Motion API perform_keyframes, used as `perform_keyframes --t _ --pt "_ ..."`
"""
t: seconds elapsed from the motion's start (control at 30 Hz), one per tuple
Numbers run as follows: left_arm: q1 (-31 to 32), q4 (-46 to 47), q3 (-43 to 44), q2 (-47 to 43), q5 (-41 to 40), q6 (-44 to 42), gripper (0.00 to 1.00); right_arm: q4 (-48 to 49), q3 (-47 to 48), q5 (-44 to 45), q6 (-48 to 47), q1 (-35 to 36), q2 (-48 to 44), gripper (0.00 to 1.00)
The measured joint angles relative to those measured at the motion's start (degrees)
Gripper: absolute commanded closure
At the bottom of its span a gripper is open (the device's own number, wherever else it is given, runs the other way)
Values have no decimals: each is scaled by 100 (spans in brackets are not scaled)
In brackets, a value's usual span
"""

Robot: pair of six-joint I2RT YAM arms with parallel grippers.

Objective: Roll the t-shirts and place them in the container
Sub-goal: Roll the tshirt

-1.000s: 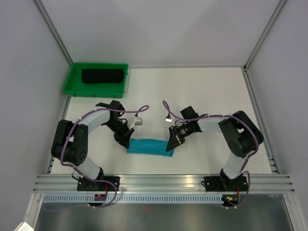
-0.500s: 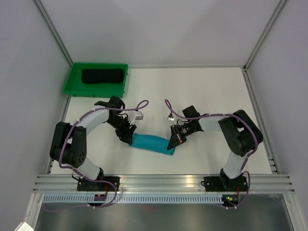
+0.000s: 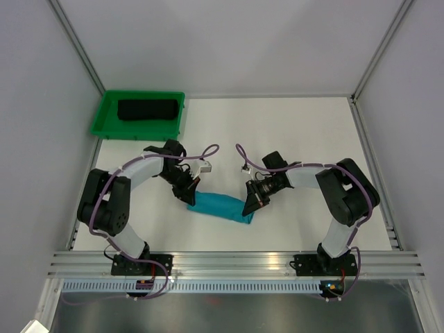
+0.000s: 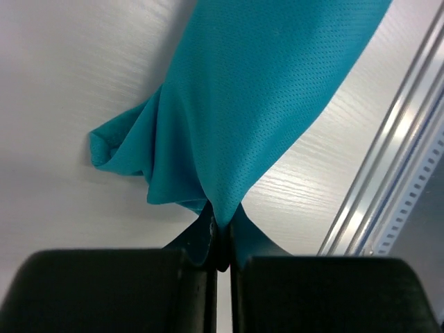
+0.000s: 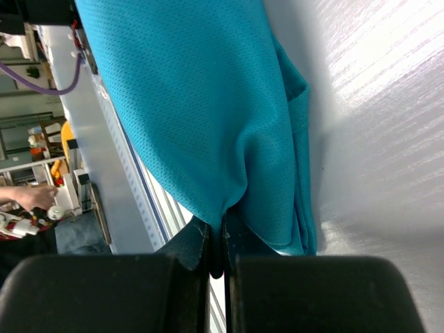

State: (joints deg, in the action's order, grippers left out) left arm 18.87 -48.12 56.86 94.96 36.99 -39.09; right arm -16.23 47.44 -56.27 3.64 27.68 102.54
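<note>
**Teal roll gripped at both ends, axis running arm to arm**

The teal t-shirt (image 3: 220, 207) lies as a short roll on the bench (image 3: 298, 132), in the gap between the two arms and not far out from their bases. Its long axis runs left to right with a slight skew. The left end sits a little farther out, the right end a little nearer the front rail.

Left jaws: clenched on a pinch of teal cloth at the roll's left end. In the left wrist view the fabric fans away straight ahead of them, with one loose fold flopped aside.

Right jaws: clamped the same way on a gather of cloth at the right end, with the fabric spreading off ahead.

Each arm has the roll dead ahead, and the two face each other along its axis. Neither is nearer; each holds its own end. I cannot tell from above whether the roll is lifted or resting on the bench.

The black t-shirt (image 3: 147, 109) sits rolled in the green tray (image 3: 104, 126) at the far left corner, well apart from the teal roll and beyond the left arm.

Judgement: the rolling looks finished. If this roll is to join the other, it must travel far and left. The left arm is closer to the tray, and the right arm would have the long reach. The ends need to move together, or the roll may slacken.
</note>
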Motion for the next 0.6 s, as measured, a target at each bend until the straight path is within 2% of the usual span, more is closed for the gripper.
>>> perform_keyframes --t 0.17,0.37,0.47,0.6 --pt "-4 -654 26 -404 258 -90 98 -238 9 -24 42 254 -273 100" --pt "-4 -1506 -7 -938 271 -256 98 225 -433 -570 621 463 -697 100" --pt "-13 -1683 -122 -837 258 -260 98 302 -522 -776 737 433 -424 100" --pt "-153 -1703 -76 -348 260 -245 89 293 -501 -1012 726 317 74 100"
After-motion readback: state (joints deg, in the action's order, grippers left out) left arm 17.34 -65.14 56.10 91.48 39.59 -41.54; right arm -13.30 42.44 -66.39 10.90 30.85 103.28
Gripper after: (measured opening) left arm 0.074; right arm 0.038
